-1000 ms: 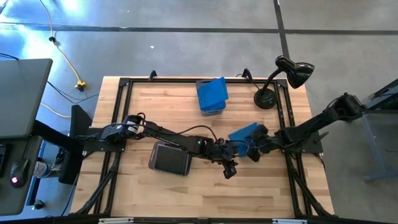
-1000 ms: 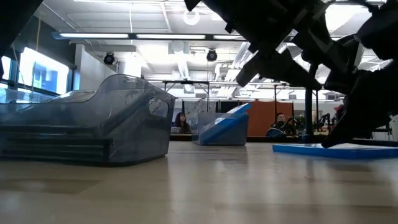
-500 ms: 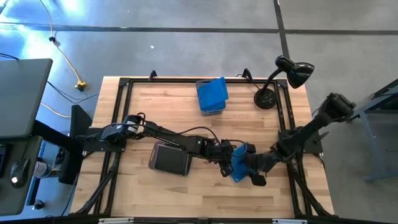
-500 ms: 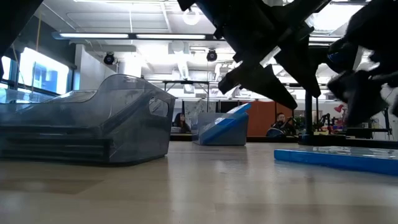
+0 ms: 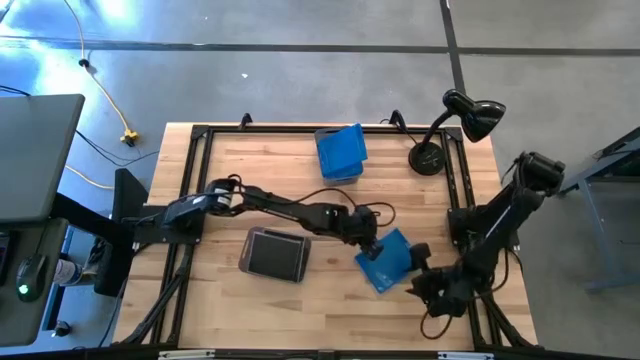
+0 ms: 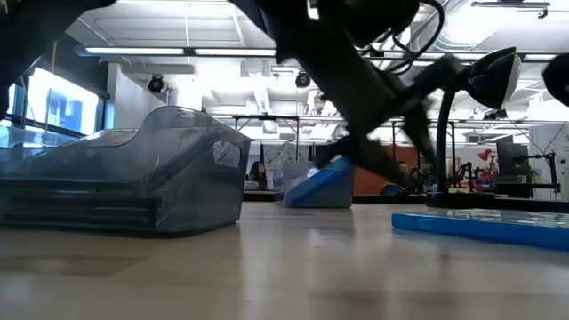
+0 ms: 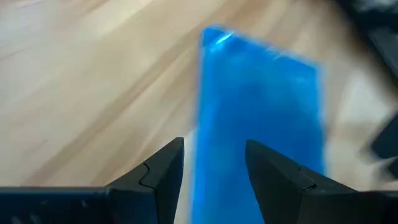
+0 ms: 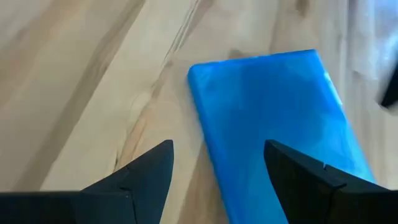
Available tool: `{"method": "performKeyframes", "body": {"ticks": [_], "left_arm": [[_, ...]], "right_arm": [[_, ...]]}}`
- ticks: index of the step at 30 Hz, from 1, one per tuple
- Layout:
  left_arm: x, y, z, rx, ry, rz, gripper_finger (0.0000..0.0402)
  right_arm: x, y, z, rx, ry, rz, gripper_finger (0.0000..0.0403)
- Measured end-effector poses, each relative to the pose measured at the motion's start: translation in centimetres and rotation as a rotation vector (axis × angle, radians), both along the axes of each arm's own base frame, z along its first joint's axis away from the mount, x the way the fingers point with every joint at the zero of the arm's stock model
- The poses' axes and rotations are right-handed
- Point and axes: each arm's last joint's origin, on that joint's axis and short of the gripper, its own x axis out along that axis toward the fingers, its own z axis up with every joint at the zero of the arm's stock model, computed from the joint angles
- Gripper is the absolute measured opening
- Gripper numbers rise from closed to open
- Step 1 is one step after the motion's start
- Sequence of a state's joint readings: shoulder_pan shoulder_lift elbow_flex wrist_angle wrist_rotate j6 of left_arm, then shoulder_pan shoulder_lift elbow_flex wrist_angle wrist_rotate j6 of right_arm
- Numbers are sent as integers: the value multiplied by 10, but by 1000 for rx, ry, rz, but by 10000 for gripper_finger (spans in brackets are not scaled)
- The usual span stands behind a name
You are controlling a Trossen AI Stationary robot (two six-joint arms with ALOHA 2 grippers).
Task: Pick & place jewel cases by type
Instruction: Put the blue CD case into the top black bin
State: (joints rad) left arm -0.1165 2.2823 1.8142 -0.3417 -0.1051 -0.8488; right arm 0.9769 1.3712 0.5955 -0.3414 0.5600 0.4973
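Note:
One translucent blue jewel case (image 5: 385, 262) lies flat on the wooden table, right of centre; it shows in the low view as a blue jewel case (image 6: 480, 224) too. My left gripper (image 5: 368, 241) hovers open at its far-left corner, and the blue case (image 7: 261, 118) fills the space ahead of its fingers. My right gripper (image 5: 420, 283) is open, near-right of the case and apart from it; the case (image 8: 273, 124) lies ahead of it. More blue cases lean in a tub (image 5: 340, 153) at the far edge. Dark cases sit in a smoky tub (image 5: 275, 254).
A black desk lamp (image 5: 440, 140) stands at the far right corner. A black metal frame (image 5: 200, 135) runs around the table edge. The smoky tub (image 6: 124, 173) is large in the low view, the blue-filled tub (image 6: 320, 187) behind it. Bare wood lies along the near edge.
The blue case, with my right gripper on it, slid from right of centre toward the near edge and turned a little. My right gripper then came off it and drew back toward the near right corner. My left gripper moved toward the far edge, to the case's far-left corner.

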Motion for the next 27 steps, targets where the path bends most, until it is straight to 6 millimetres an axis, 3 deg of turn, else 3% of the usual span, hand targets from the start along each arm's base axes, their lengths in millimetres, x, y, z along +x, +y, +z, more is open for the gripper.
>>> {"method": "performKeyframes", "body": {"ticks": [6,10,17,27], "left_arm": [[14,2,-17,-100,-70,-48,170],[11,0,-24,-149,-26,-79,170],[12,-7,-31,-244,-6,-131,170],[14,-14,-28,-258,-44,-157,170]], "right_arm": [[-4,10,-35,-140,50,30,247],[-1,11,-49,-217,37,5,247],[4,6,-47,-235,-13,-49,247],[3,3,-46,-335,13,28,247]]}}
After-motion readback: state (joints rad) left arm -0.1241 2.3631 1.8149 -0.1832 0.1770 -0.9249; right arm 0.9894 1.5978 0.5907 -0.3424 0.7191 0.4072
